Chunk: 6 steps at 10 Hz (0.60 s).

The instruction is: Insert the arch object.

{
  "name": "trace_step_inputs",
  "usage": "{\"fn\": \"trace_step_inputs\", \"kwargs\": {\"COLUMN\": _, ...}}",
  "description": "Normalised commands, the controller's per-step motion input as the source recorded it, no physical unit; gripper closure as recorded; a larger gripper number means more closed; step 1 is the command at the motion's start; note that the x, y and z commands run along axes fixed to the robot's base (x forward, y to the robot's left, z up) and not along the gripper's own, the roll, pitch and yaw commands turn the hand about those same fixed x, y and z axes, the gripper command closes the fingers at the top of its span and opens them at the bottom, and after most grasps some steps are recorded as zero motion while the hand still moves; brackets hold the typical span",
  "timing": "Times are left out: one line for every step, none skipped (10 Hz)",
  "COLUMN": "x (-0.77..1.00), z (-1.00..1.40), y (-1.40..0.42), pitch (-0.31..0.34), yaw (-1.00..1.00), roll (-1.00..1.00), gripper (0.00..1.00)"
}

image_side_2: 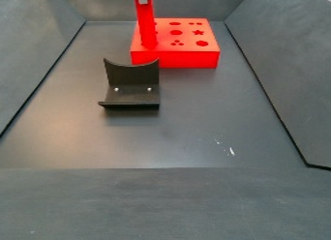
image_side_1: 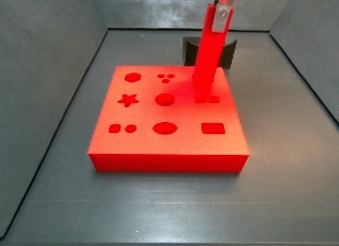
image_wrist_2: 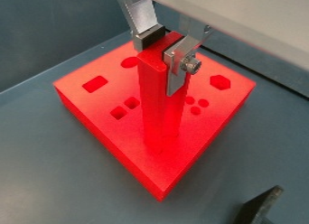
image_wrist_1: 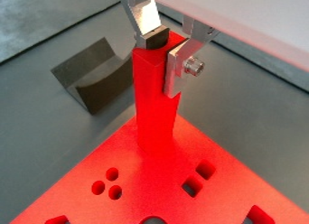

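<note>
The arch object is a tall red post standing upright, with its lower end at the top face of the red block, which has several shaped holes. I cannot tell how deep it sits. My gripper is shut on the post's top end, one silver finger on each side, as both wrist views show. In a side view the post rises from the block's far right part, with the gripper at the frame's top edge. The post and block also show far off.
The fixture, a dark L-shaped bracket, stands on the dark floor apart from the block. It also shows behind the block and beside the post. Grey walls enclose the floor.
</note>
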Motion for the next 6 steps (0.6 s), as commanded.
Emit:
{"fn": "trace_step_inputs", "kwargs": {"x": -0.15, "z": -0.54, "y": -0.05, "pitch": -0.184, "yaw": -0.06, "roll": 0.06, "gripper": 1.00}}
{"fn": "trace_step_inputs", "kwargs": {"x": -0.16, "z": -0.77, "y": 0.00, "pitch": -0.244, "yaw": -0.05, "roll": 0.02, "gripper": 1.00}}
{"fn": "trace_step_inputs", "kwargs": {"x": -0.15, "z": -0.79, "y": 0.00, "pitch": -0.239, "yaw": -0.05, "roll": 0.01, "gripper": 1.00}}
{"fn": "trace_step_inputs", "kwargs": {"x": -0.17, "z": -0.81, "y": 0.00, "pitch": -0.229, "yaw": -0.05, "roll": 0.04, "gripper": 1.00}}
{"fn": "trace_step_inputs", "kwargs": {"x": -0.12, "z": -0.63, "y": 0.00, "pitch": -0.179, "yaw": -0.02, "roll": 0.06, "gripper": 1.00}}
{"fn": "trace_step_inputs", "kwargs": {"x": 0.00, "z": 0.00, "y": 0.00, "pitch": 0.000, "yaw": 0.00, "roll": 0.00, "gripper": 1.00}}
